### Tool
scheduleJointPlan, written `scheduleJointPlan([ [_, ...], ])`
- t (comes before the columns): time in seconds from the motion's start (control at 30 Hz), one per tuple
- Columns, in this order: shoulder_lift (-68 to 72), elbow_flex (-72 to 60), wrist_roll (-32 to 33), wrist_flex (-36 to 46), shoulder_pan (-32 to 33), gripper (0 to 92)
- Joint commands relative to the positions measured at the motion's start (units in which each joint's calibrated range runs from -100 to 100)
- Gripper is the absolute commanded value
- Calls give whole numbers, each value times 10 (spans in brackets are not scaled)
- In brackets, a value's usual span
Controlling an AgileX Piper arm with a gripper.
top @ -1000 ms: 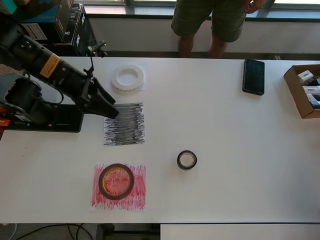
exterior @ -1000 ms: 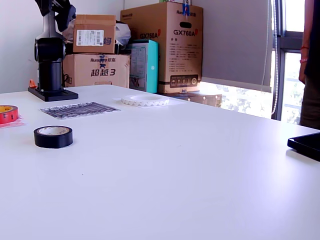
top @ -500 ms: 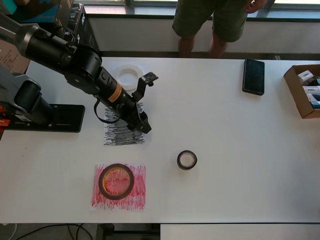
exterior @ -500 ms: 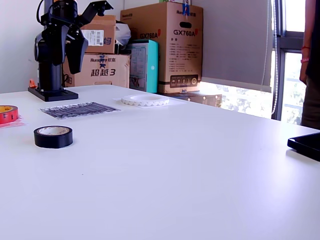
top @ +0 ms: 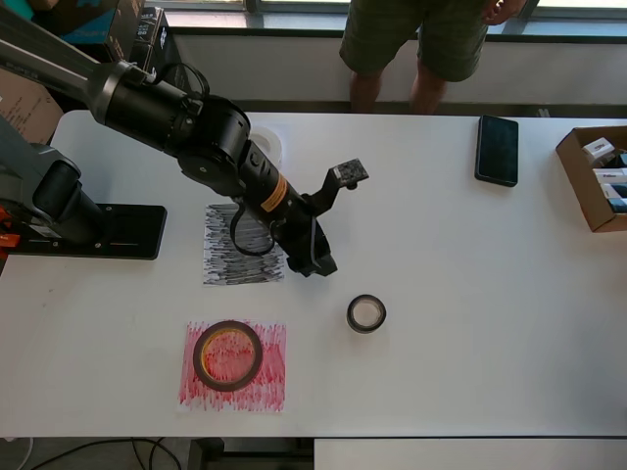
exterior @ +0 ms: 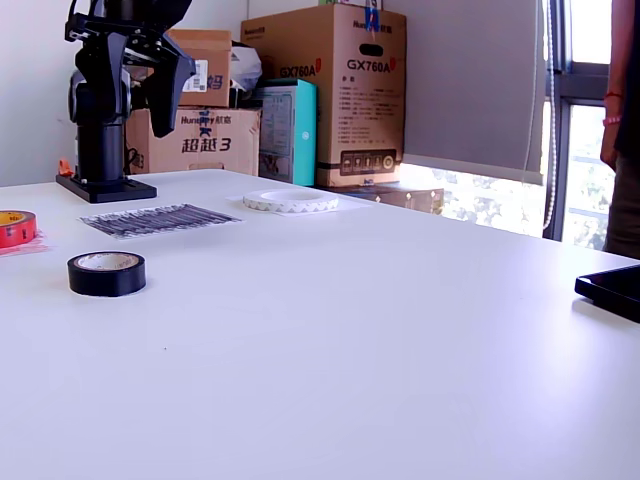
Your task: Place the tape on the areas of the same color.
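The small black tape roll [top: 366, 313] lies flat on bare table, also low on the exterior view's left [exterior: 106, 273]. My gripper [top: 319, 262] hovers just up-left of it, past the right edge of the black-scribbled sheet [top: 235, 250]; its fingers are open with nothing held. The red roll [top: 227, 354] rests on the red-scribbled sheet [top: 265, 377]. The arm hides most of the white ring [top: 272, 147] in the overhead view. In the exterior view the white ring [exterior: 291, 201] shows lying flat to the right of the black-scribbled sheet [exterior: 158, 218]. The gripper [exterior: 168, 100] hangs high there.
The arm's base [top: 93, 230] sits at the overhead view's left. A black phone [top: 497, 149] and an open cardboard box [top: 596, 181] lie at the right. A person [top: 411, 44] stands at the far edge. Stacked cartons [exterior: 330, 95] stand behind the table.
The arm has swung out from near its base across the black-scribbled sheet toward the black roll. No tape roll has moved.
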Motion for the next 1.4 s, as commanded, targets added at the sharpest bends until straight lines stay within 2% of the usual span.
scheduleJointPlan([
  [0.0,0,8,72,6,-3,724],
  [0.27,4,18,73,5,-3,722],
  [0.43,57,9,73,2,-2,722],
  [0.67,99,2,72,-94,-10,722],
  [0.77,102,2,40,-104,-8,722],
  [1.0,102,-1,-92,-106,-11,722],
  [1.37,165,-66,-106,-106,-14,722],
])
